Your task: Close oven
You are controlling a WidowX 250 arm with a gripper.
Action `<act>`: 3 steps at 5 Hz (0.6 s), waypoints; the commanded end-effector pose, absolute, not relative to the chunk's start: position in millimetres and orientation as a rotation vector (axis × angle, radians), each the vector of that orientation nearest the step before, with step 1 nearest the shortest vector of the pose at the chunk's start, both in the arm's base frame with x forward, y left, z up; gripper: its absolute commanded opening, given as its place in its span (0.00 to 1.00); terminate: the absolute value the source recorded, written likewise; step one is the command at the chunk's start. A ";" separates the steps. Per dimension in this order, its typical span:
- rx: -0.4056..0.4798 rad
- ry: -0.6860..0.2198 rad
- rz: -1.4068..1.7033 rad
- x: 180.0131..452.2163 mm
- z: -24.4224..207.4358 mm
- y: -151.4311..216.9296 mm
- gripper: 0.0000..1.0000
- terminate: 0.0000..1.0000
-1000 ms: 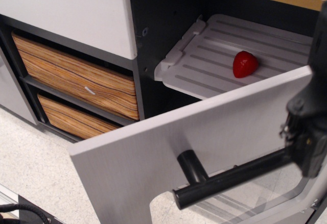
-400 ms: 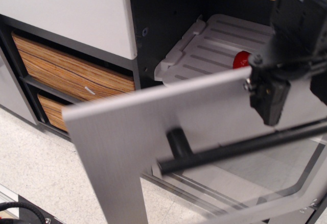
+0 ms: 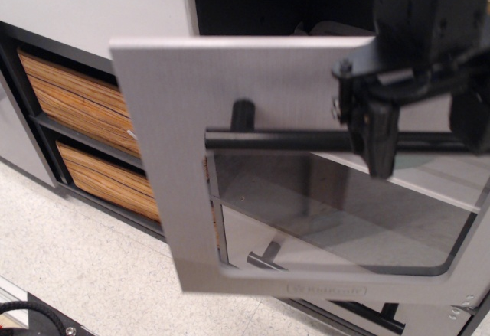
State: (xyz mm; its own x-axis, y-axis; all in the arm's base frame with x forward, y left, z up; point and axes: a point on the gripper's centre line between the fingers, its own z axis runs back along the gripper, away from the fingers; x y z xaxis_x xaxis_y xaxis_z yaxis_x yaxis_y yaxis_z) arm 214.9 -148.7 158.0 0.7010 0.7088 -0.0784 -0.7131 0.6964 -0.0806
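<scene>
Closing swing is in hand. I see the oven (image 3: 253,99) door raised near upright, brushed grey face toward the camera, its top edge just below the cabinet lip and a dark gap showing above it. The black bar handle (image 3: 283,140) runs across the door above the clear window (image 3: 337,213). My claw (image 3: 380,133) sits at the handle's right portion, one dark finger (image 3: 380,148) hanging in front of the bar; the picture is blurred there, so I cannot tell whether the claw is clamped on the bar or merely pressing against it. Wood-grain drawers (image 3: 84,102) sit to the left, clear of the door. Next move, as I judge it: push the door's upper edge straight in until flush, then release and back away.
</scene>
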 end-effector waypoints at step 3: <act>-0.011 -0.068 0.725 255.5 92.4 -131.1 1.00 0.00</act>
State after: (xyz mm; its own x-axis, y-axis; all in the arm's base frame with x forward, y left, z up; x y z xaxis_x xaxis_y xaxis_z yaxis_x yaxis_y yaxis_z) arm 245.1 -133.0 76.8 0.7474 0.6631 0.0402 -0.6640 0.7476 0.0145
